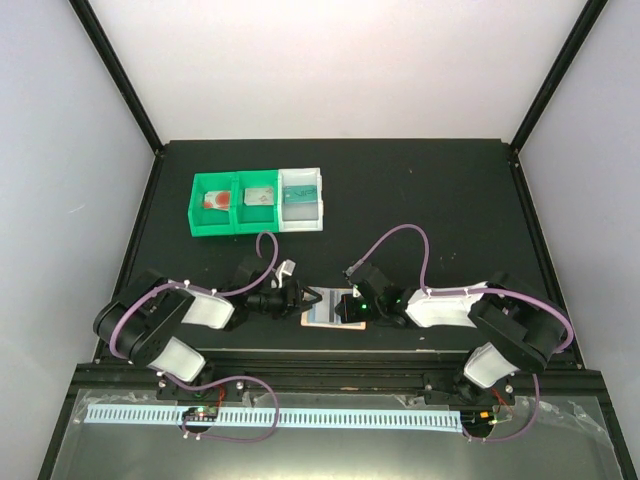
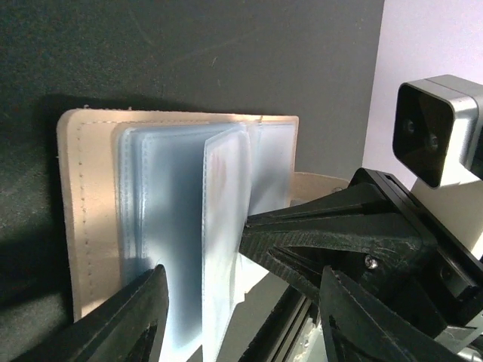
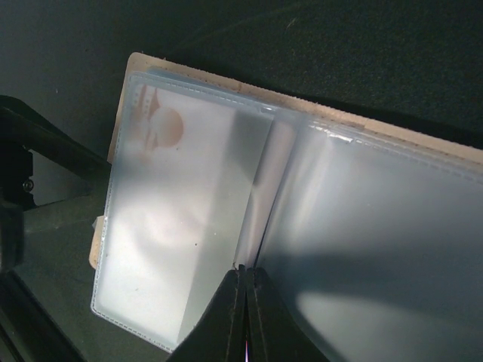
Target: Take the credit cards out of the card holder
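left end effector [image 1: 313, 300] spread around a clear sleeve [image 2: 225, 226] | my right end effector [image 3: 245, 275] pressed together at its fold | card holder [image 2: 83, 211] open on tabletop [image 1: 420, 200], 3 o'clock of my left

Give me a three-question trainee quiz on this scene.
1. True or false: the card holder lies open on the table.
2. Of the left gripper and right gripper, which is shut? A) left B) right C) both
3. What colour is the card in the green bin's left compartment?
Key: 1 true; 2 B; 3 red-pink.
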